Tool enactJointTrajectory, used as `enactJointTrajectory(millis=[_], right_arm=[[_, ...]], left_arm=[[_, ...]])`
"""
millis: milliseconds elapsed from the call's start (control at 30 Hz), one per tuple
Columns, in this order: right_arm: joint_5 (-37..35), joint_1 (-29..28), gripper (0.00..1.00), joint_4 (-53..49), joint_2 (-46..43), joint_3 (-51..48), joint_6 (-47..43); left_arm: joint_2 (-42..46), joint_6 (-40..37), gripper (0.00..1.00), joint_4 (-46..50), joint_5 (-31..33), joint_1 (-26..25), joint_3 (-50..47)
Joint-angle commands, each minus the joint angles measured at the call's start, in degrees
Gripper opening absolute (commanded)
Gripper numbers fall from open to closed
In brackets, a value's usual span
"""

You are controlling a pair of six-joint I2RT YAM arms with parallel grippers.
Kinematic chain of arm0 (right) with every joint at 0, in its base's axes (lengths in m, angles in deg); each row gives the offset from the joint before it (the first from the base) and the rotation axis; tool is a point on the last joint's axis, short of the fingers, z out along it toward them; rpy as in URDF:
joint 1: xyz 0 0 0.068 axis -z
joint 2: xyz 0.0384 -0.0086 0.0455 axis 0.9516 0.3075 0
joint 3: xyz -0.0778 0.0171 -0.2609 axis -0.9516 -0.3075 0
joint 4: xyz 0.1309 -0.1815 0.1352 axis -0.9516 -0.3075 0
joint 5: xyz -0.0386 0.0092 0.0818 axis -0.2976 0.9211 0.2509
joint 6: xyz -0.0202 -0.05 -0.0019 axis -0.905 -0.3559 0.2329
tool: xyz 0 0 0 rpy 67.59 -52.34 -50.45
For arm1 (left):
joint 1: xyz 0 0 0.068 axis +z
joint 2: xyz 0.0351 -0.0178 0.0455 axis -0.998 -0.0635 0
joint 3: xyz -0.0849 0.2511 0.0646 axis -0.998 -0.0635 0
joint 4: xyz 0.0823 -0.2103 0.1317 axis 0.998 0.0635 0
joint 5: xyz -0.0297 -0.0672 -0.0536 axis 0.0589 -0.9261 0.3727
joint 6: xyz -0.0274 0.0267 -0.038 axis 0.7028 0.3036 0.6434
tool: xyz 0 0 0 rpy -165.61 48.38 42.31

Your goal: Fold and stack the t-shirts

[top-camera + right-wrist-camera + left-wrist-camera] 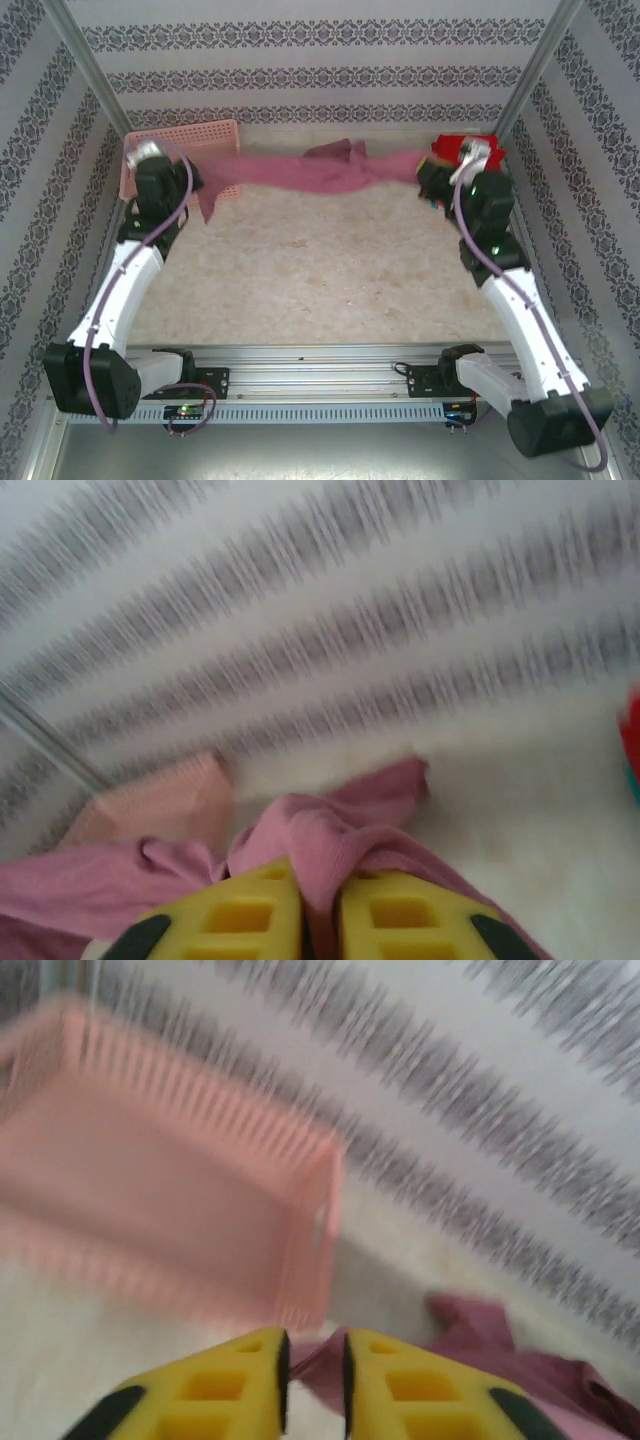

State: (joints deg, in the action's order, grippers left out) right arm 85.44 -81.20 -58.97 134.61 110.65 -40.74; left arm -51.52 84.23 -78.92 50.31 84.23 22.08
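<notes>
We see the maroon-plum soft cloth t-shirt (310, 172) strung between the left gripper (315, 1352) and the right gripper (320, 880), each clamped on one end. The pink plastic lattice basket (200, 1180) stands ahead and left of the left gripper. The folded red cloth shirt (450, 150) lies just right of the right gripper.

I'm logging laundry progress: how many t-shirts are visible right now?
2: the maroon shirt stretched between the left gripper and right gripper, and a red folded shirt at far right behind the right gripper. Others may be hidden under the red one.
</notes>
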Motion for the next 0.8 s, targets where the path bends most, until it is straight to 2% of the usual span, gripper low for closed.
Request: enactJointTrajectory(millis=[0, 33, 67, 133, 300, 400, 567, 767], right_arm=[[1.6, -1.1, 0.5, -1.3, -4.7, -13.7, 6.6], [1.3, -1.1, 0.61, -2.3, -6.3, -17.2, 7.3], [1.0, -1.3, 0.67, -3.4, -7.3, -19.1, 7.5], [0.4, -1.4, 0.76, -5.1, -8.3, -21.3, 6.1], [-4.1, -4.1, 0.81, -5.3, -1.4, -18.5, -0.3], [-6.3, -7.8, 0.81, -3.5, 6.9, -14.0, -4.2], [-8.8, -15.8, 0.81, -2.5, 22.2, -2.3, -10.7], [-7.8, -23.1, 0.76, -4.1, 42.2, 14.9, -16.8]], left_arm=[[4.6, 6.6, 0.6, -0.3, -3.8, 0.1, -11.1], [5.6, 6.8, 0.74, 0.7, -3.9, 0.1, -14.1], [6.3, 6.7, 0.84, 1.8, -3.8, 0.1, -15.9], [6.9, 5.8, 0.99, 3.7, -2.5, 0.1, -18.4], [3.5, 4.9, 1.0, 2.7, -0.4, -0.7, -17.2], [-1.8, 4.0, 1.0, 2.0, 1.2, -4.0, -12.8], [-9.4, 4.9, 1.0, 1.5, 1.5, -7.8, -8.4], [-10.1, 5.9, 1.0, 2.2, 2.6, -7.9, -10.4]])
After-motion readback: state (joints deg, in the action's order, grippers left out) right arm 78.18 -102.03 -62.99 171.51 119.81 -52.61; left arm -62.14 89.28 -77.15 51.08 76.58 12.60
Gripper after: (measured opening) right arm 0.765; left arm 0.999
